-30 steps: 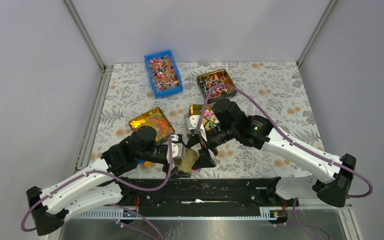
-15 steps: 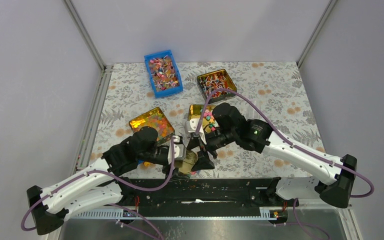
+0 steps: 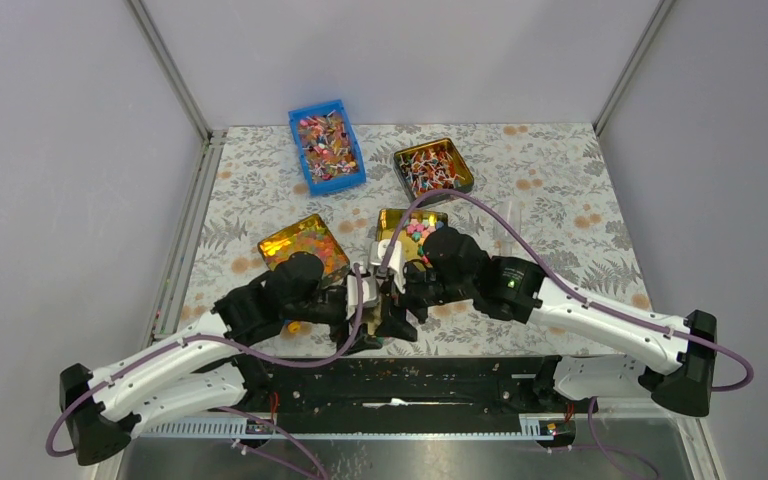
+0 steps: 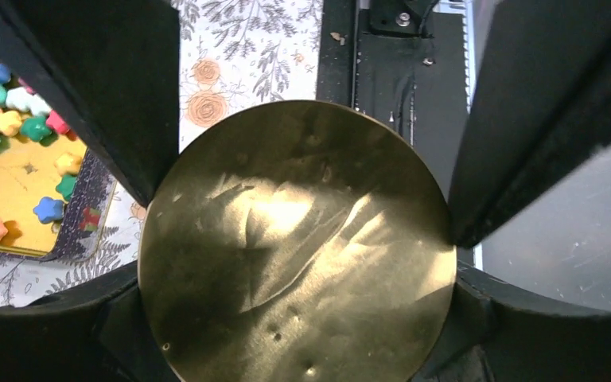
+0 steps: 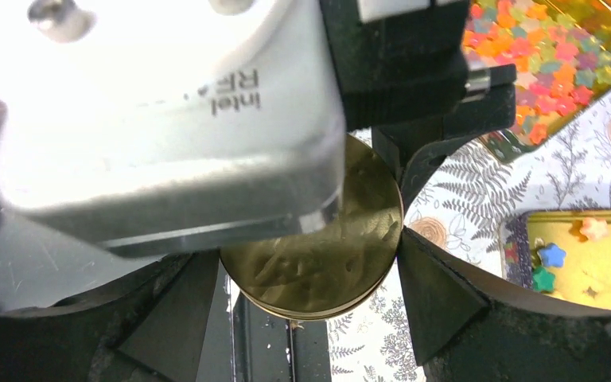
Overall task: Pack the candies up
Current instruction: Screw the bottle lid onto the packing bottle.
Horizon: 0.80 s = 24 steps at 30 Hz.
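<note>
A round gold tin [image 4: 294,247] sits between the fingers of my left gripper [image 4: 302,215], which is shut on its edges. My right gripper [image 5: 310,247] faces it, its two fingers pressed against opposite sides of the same tin [image 5: 326,255]. In the top view both grippers [image 3: 370,300] [image 3: 392,298] meet near the table's front edge and cover the tin. The candies, small coloured stars, lie in a square gold tin [image 3: 418,235] just behind the grippers, and more fill a holographic gold tin [image 3: 305,245] to the left. They also show in the wrist views [image 4: 0,119] [image 5: 541,56].
A blue bin [image 3: 327,146] of wrapped sweets stands at the back left. A gold tin [image 3: 433,167] of twisted-wrapper sweets stands at the back right. The black base rail [image 3: 400,375] runs directly below the grippers. Frame posts rise at the far corners.
My right gripper has swung left and nearer, closing in on the round gold tin, and its jaws narrowed a little. The left gripper kept its grip and shifted slightly right.
</note>
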{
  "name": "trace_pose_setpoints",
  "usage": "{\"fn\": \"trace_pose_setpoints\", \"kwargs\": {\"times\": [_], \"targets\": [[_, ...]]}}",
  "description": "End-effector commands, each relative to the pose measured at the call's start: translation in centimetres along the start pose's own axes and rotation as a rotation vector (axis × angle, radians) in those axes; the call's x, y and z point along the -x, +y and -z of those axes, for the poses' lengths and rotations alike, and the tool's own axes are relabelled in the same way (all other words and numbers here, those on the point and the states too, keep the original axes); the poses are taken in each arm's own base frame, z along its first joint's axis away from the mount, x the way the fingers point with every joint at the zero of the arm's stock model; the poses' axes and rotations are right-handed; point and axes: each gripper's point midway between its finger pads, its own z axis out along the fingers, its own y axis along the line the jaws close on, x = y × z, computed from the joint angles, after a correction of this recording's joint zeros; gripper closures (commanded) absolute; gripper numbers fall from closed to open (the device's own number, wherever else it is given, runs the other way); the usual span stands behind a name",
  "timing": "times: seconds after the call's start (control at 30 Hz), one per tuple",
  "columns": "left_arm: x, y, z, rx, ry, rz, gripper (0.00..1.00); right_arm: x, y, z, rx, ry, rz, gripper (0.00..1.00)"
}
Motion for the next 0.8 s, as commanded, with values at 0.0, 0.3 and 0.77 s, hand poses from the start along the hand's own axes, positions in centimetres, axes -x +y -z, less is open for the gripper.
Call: {"fn": "trace_pose_setpoints", "kwargs": {"times": [0.0,0.3,0.77], "targets": [[10.6,3.0,0.9,0.149,-0.353,-0.092,0.62,1.0,-3.1,-1.7,-0.193,-0.059,-0.088,0.29],[10.2,3.4,0.7,0.166,-0.347,-0.078,0.62,0.7,-3.9,-1.0,-0.259,-0.063,-0.095,0.17],[5.0,2.8,-0.3,0.134,-0.21,-0.068,0.62,-0.9,-3.5,1.9,-0.273,-0.035,-0.023,0.0]]}}
